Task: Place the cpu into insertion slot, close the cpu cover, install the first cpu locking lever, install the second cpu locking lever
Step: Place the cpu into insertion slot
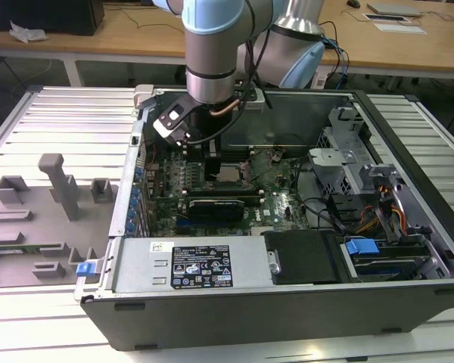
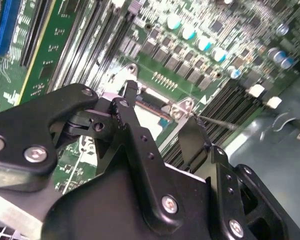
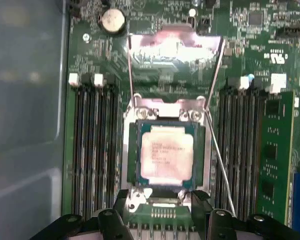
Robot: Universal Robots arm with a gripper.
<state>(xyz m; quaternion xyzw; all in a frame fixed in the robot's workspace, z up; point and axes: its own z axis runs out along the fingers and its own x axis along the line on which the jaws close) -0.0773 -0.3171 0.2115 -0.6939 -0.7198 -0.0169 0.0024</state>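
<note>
Rig: single arm (image 1: 216, 45) reaching down into an open PC case (image 1: 212, 265) lying on a slatted metal table (image 1: 60, 113).
Tool: (image 2: 162, 107) hangs just above the mobo, close over the socket area. Released: fingers (image 2: 130, 92) spread apart, nothing gripped btwn them. In the first wrist view the tool (image 3: 162, 210) sits by the socket edge opposite the hinge, not touching the chip.
Cpu: (image 3: 167, 155) lying flat inside the insertion slot (image 3: 132, 165), pale metal top up, square w/ the frame. In the exterior view the cpu (image 1: 228, 175) shows as a pale square just below the tool (image 1: 212, 155).
Cpu cover: (image 3: 172, 50) open, swung up off the socket on its hinge, shiny plate catching glare; not resting on the chip.
Lever: thin metal rod (image 3: 222, 167) slants past one side of the socket, over the memory slots; not latched down. Can't tell which of the two levers it is.
Memory slots: long dark rows (image 3: 90, 145) on both sides of the socket.
Other: coin battery (image 3: 112, 20) on the board beyond the raised cover. Grey moulded tray (image 1: 38, 219) on the table at the exterior view's left, beside the case.
</note>
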